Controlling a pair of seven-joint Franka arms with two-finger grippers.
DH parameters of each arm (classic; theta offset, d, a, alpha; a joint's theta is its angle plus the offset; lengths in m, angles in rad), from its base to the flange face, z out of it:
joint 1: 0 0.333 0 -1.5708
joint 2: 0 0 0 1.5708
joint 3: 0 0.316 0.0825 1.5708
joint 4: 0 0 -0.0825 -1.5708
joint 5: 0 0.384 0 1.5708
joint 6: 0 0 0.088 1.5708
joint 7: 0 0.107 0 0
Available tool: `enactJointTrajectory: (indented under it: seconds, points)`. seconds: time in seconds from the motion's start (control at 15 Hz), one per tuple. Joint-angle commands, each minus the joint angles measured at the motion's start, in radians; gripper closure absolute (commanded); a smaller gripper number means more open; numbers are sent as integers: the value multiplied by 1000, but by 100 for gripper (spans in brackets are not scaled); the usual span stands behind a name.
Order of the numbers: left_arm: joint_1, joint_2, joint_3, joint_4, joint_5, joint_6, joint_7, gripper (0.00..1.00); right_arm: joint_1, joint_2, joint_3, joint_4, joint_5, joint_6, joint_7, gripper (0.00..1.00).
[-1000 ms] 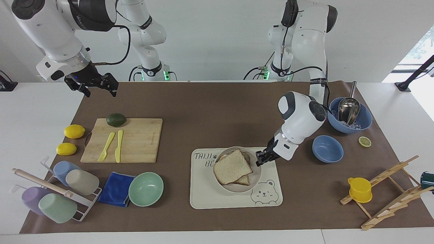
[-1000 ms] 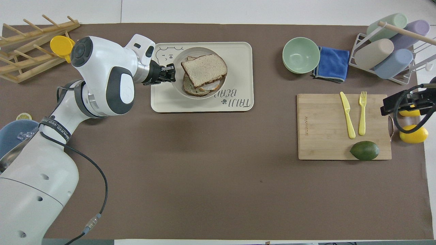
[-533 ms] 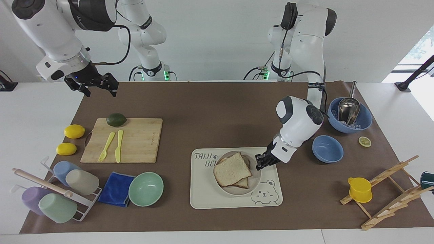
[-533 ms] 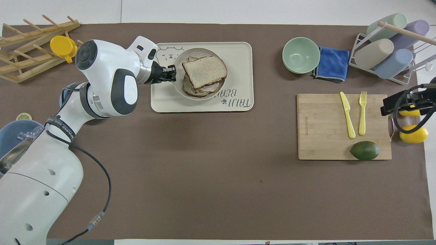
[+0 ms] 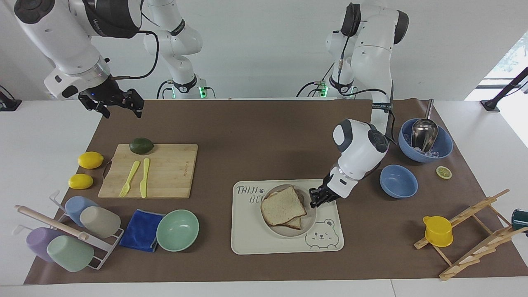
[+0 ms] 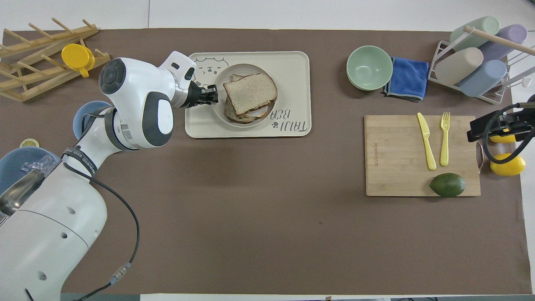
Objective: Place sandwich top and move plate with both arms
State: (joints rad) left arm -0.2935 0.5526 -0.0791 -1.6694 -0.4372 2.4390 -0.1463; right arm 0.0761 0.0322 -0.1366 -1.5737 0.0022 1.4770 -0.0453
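**Left gripper at the plate rim, sandwich top resting on the stack**

The cream tray (image 5: 255, 243) is showing the print "TAIJI" above a partly covered "BE…", which the overhead view is giving in full as "BEAR", with a bear face in the corner toward the left arm's end. "FRANKA" lettering on the arms is too small to read surely.

The left gripper (image 5: 317, 199) is sitting low at the edge of the plate (image 5: 288, 232), on its side toward the left arm's end; how far apart its fingers stand I cannot tell. The sandwich top (image 5: 283, 205) is lying just beside the gripper, on the lower slice in the plate, slightly askew so the under slice is peeking out.

Compared with a second ago, the left arm's wrist has come lower and closer to the plate, and the plate with its sandwich has come down onto the tray.

The right gripper (image 5: 119, 105) is waiting with jaws wide high beside the cutting board (image 5: 169, 171), near the lemons. The small blue bowl (image 5: 398, 180) is sitting near the left wrist. Bare mat is lying open between the tray and the robots.
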Motion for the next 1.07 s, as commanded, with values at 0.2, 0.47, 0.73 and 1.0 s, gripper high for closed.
enactJointTrajectory:
  seconds: [0.2,0.47,0.73,1.0]
  points:
    - [13,-20,4,17,41,-52,33,0,-7,-17,5,-14,7,2,10,0]
    - [40,-78,21,39,81,-164,28,0,-7,-17,5,-14,7,0,10,0]
    - [40,-198,74,39,176,-322,27,0,-7,-17,5,-14,9,0,10,0]
    - [42,-330,99,37,328,-529,24,0,-7,-17,5,-14,7,2,10,0]
